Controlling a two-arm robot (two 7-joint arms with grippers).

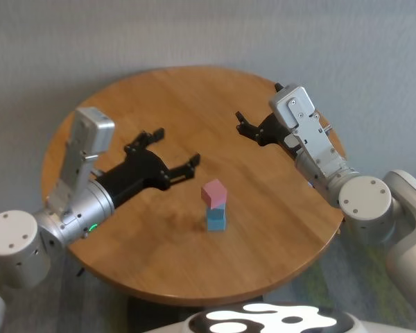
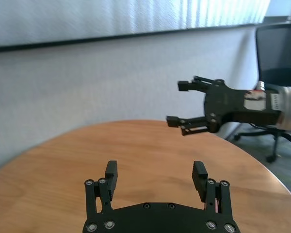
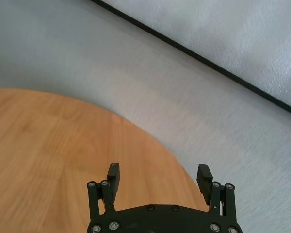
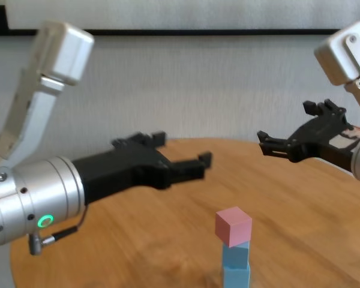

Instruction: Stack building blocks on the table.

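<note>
Head view: on the round wooden desk (image 1: 159,104), a pink block (image 1: 213,192) tops two blue blocks (image 1: 216,218); left gripper (image 1: 173,151) and right gripper (image 1: 244,123) hover, jaws apart. Left wrist view: grey wall (image 2: 87,82), office chair (image 2: 277,58) (beyond the desk)

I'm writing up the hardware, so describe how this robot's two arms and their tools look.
Both arms are brushed silver cylinders with round, pale grey joint caps and a boxy light grey housing near the wrist. The left tool and right tool are matte black, each with two forked fingers studded with small silver screws. The left arm carries a green ring light and a short black cable.
</note>
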